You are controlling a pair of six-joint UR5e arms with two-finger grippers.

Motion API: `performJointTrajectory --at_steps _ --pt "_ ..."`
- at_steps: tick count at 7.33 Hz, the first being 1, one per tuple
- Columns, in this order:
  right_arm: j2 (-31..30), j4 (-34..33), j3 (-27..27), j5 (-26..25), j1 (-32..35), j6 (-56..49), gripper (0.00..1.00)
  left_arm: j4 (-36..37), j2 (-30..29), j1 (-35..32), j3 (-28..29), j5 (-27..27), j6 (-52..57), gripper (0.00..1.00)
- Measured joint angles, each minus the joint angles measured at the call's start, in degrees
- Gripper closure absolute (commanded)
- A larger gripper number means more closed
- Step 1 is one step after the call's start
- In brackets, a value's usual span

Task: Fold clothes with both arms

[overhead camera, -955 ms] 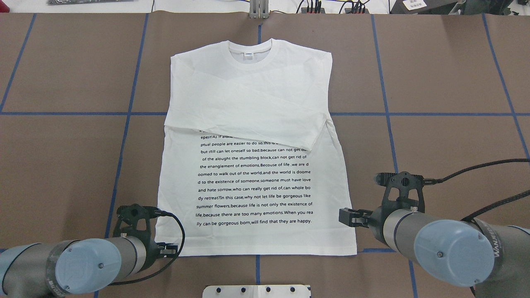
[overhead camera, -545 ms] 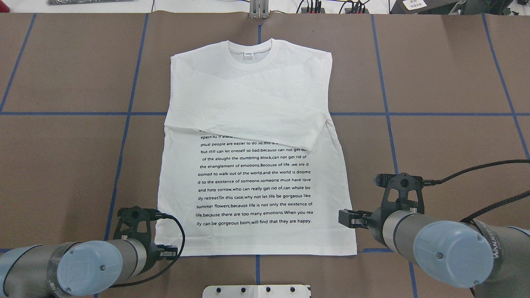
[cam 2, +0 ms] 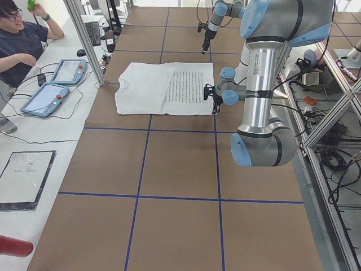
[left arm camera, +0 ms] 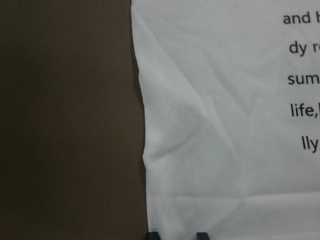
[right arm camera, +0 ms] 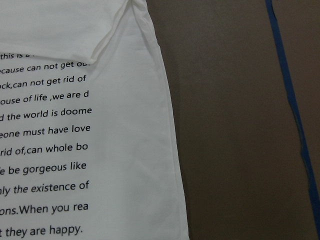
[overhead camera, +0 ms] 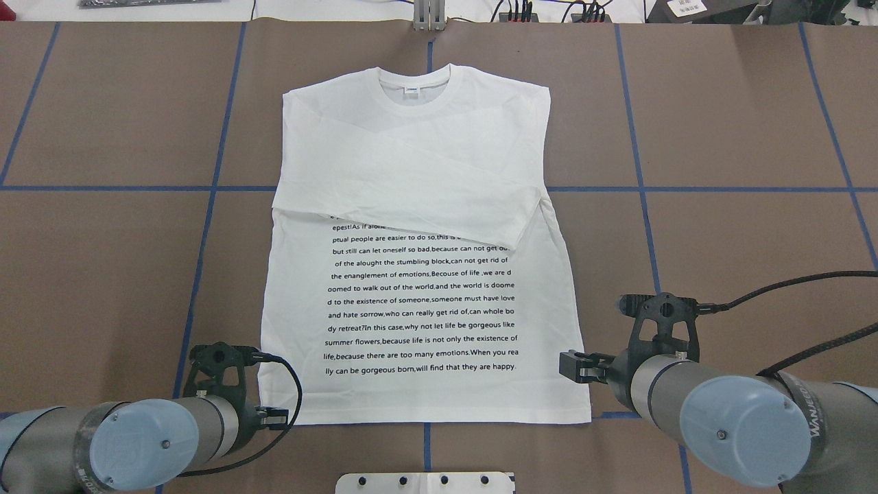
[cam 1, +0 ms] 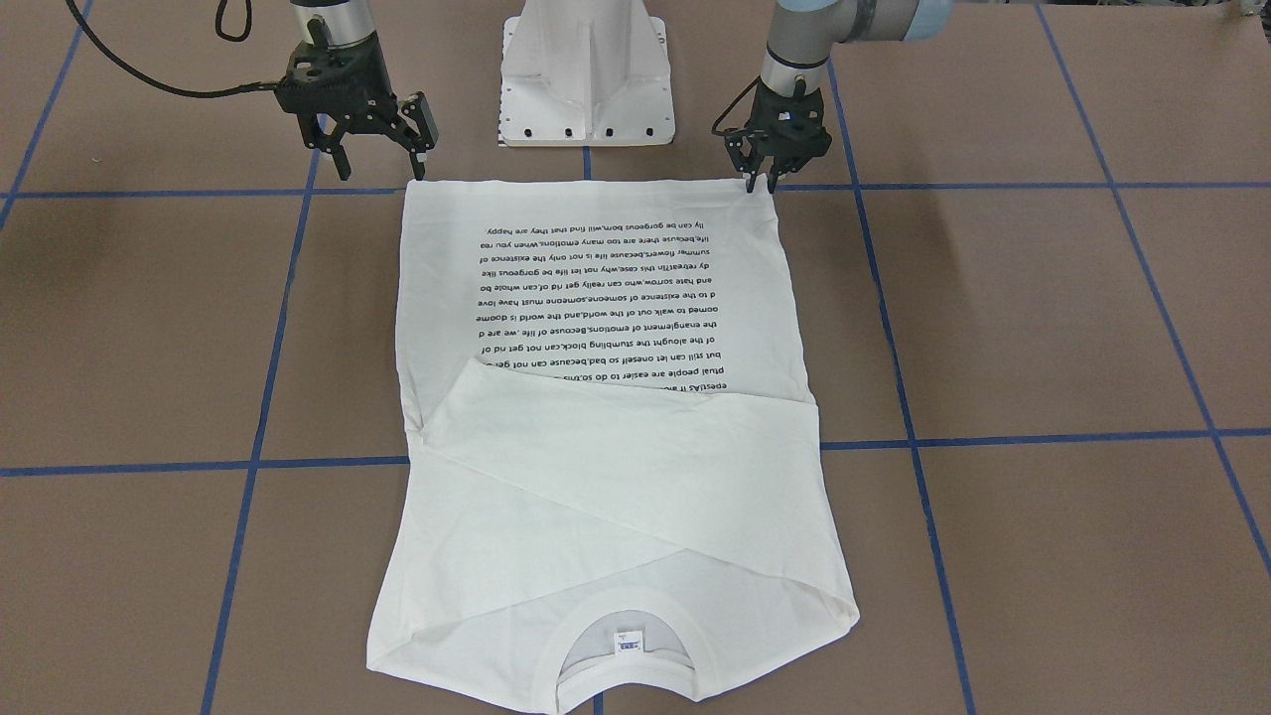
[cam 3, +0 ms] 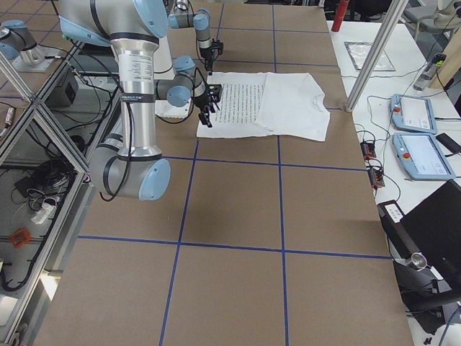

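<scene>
The brown surface (overhead camera: pixel 103 274) is the largest thing, split into big squares by blue tape lines (overhead camera: pixel 212 189). Broad bare brown runs out to both sides of the shirt (overhead camera: pixel 425 165) and beyond its collar.

The shirt lies flat at the middle, collar away from the robot and hem toward it. Its sleeves are folded across the chest, and the lower sleeve edge slants over the top line of the black text (overhead camera: pixel 422 302). The side edges are straight and flare slightly toward the hem. The hem lies along a tape line just in front of the white base (cam 1: pixel 586 70).

The left arm (overhead camera: pixel 137 439) and right arm (overhead camera: pixel 741 418) come in low at the near corners, one on each side of the hem.

The right gripper (cam 1: pixel 382 174) points down with its jaws spread wide. One finger is by the hem corner on that side and the other is out over bare surface.

The left gripper (cam 1: pixel 762 185) points down at the other hem corner. Its two fingertips are a small gap apart with cloth showing between them, so it is not clamped. Whether they touch the cloth I cannot tell.

The ribbed collar (overhead camera: pixel 414 81) has a small tag (overhead camera: pixel 411 89) inside.
</scene>
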Motion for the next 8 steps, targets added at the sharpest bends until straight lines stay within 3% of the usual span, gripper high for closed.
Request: performJointTrajectory --at_steps 1,3,4,8 --pt "-0.4 0.6 0.0 -1.1 -1.3 1.3 0.07 0.0 0.1 -0.2 -1.0 -0.1 0.1 1.0" --pt "-2.4 4.0 -0.9 -3.8 -4.1 2.8 0.43 1.2 0.0 -0.6 -3.8 -0.4 0.6 1.0" --pt "-3.1 6.0 -2.6 -5.1 -5.5 3.4 0.49 1.7 -0.2 -0.7 -4.9 -0.4 0.7 1.0" --pt "-3.1 8.1 -7.1 -10.2 -9.9 6.2 0.54 2.0 -0.5 -0.7 -7.0 -0.6 0.5 1.0"
